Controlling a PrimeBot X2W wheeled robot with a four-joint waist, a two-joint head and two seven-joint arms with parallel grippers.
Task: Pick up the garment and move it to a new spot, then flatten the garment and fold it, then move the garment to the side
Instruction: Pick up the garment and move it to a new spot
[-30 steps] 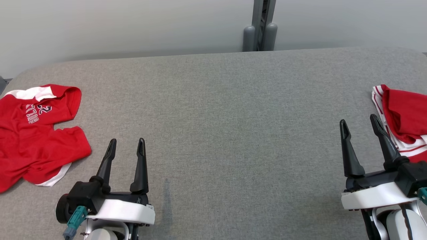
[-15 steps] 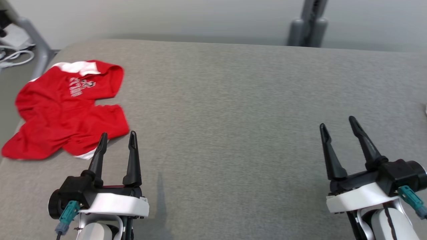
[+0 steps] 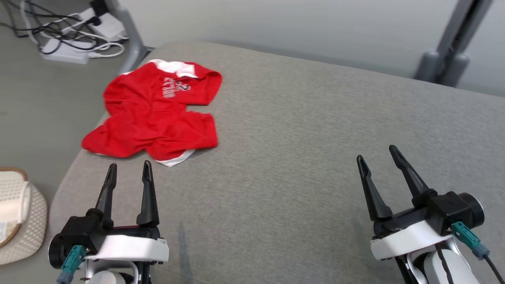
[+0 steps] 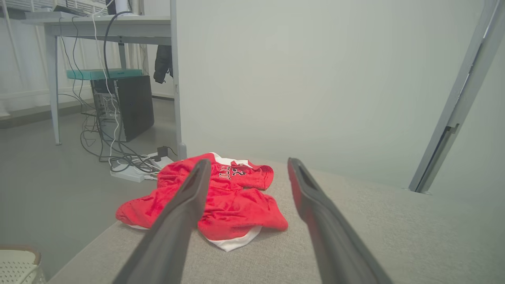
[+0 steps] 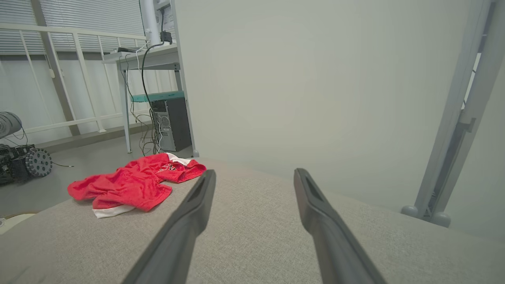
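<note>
A crumpled red garment (image 3: pixel 158 112) with white trim and printed lettering lies near the far left corner of the grey padded table (image 3: pixel 300 130). My left gripper (image 3: pixel 129 170) is open just short of the garment's near edge, nothing between its fingers. In the left wrist view the garment (image 4: pixel 225 201) sits straight ahead of the left gripper (image 4: pixel 246 165). My right gripper (image 3: pixel 378 154) stands open over bare table at the lower right, far from the cloth. The right wrist view has the garment (image 5: pixel 134 183) off to the left of the right gripper (image 5: pixel 254 173).
A woven pale basket (image 3: pixel 17 221) sits on the floor past the table's left edge. Cables and a power strip (image 3: pixel 67 53) lie on the floor beyond the far left corner. A grey post (image 3: pixel 453 43) stands behind the table at the right, against a plain wall.
The head camera has turned left: the garment now sits nearer the middle of the view, and the red cloth at the right has left it. Both grippers stay open.
</note>
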